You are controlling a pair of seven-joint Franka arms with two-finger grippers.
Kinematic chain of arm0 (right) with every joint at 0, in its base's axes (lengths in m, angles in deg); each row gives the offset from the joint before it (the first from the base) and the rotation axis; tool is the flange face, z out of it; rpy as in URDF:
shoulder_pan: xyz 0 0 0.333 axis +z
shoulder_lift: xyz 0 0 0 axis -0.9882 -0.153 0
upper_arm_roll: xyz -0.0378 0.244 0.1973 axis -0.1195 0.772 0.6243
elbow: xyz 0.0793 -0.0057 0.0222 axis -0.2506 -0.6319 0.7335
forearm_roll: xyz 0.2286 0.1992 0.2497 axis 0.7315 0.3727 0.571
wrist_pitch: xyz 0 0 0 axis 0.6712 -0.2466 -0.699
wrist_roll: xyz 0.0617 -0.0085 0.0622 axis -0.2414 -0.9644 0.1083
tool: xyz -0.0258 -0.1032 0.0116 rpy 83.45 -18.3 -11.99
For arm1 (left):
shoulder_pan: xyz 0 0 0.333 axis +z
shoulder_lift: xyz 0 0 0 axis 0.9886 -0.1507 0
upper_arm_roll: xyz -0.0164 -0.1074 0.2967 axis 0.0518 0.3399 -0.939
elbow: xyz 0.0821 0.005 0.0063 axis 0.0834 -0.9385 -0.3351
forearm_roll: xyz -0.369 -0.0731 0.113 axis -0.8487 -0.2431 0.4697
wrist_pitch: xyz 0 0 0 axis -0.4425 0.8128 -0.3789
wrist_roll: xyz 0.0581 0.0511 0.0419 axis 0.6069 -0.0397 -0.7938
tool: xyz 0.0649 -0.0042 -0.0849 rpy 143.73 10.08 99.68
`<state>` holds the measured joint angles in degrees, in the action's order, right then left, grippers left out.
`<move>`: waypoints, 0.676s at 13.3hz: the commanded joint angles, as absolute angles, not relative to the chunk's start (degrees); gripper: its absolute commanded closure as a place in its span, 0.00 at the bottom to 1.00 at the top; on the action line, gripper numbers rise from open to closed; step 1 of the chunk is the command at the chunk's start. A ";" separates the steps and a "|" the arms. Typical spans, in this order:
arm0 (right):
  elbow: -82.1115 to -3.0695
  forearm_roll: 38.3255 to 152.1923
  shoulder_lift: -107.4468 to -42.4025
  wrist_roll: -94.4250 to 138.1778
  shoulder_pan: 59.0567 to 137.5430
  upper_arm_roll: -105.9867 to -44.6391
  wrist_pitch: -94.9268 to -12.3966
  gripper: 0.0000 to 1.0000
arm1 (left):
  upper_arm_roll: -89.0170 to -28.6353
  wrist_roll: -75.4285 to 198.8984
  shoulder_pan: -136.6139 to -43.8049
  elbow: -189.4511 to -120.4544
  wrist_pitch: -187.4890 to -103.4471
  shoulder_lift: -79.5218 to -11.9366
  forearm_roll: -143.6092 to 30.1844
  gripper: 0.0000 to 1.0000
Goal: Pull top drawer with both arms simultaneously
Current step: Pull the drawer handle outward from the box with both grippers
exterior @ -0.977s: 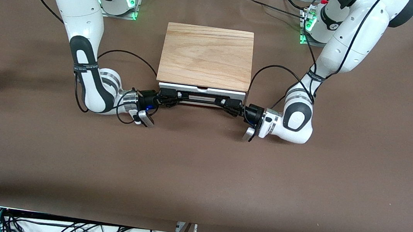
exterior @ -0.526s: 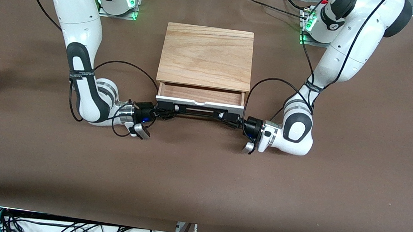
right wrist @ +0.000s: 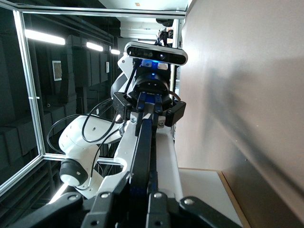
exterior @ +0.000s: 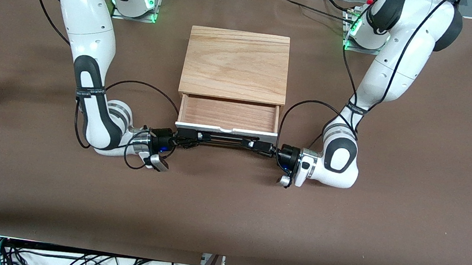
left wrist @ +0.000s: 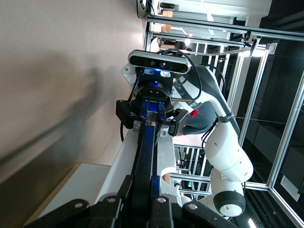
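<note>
Drawer status: top drawer (exterior: 228, 114) is part-way out of the cabinet (exterior: 235, 63), wood floor showing, white front panel facing the front camera. Cabinet sits mid-worktop (exterior: 227, 211), between the two arm bases. Black bar handle (exterior: 226, 140) runs along the panel, long axis from the right arm's end of the worktop to the left arm's end. Right gripper (exterior: 186, 135) is clamped on the handle end toward the right arm's side, left gripper (exterior: 261, 146) on the other end; both come in along the bar, roughly end-on, not from the front. Wrist views confirm: in the left wrist view the bar (left wrist: 145, 161) runs straight out from between that arm's jaws to the right gripper (left wrist: 151, 111) closed on it, and the right wrist view mirrors this, bar (right wrist: 142, 152) leading to the left gripper (right wrist: 148, 108). So both sets of jaws are closed on the handle. Key relation: pull direction is square to the bar, toward the front camera. Both grips sit about level, neither arm clearly nearer, so the drawer looks square in its opening. My read: travel remains; uneven pull risks racking it.
</note>
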<state>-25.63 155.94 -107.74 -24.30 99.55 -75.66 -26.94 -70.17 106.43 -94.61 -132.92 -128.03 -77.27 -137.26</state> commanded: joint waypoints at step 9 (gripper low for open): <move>-18.71 157.38 -111.67 -20.55 95.53 -76.63 -33.14 0.00 | -72.13 102.90 -94.25 -131.98 -124.72 -76.71 -132.65 0.00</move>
<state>-20.92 156.68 -110.37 -21.69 94.94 -76.86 -32.69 -70.72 103.55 -94.14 -132.13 -125.80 -77.45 -136.35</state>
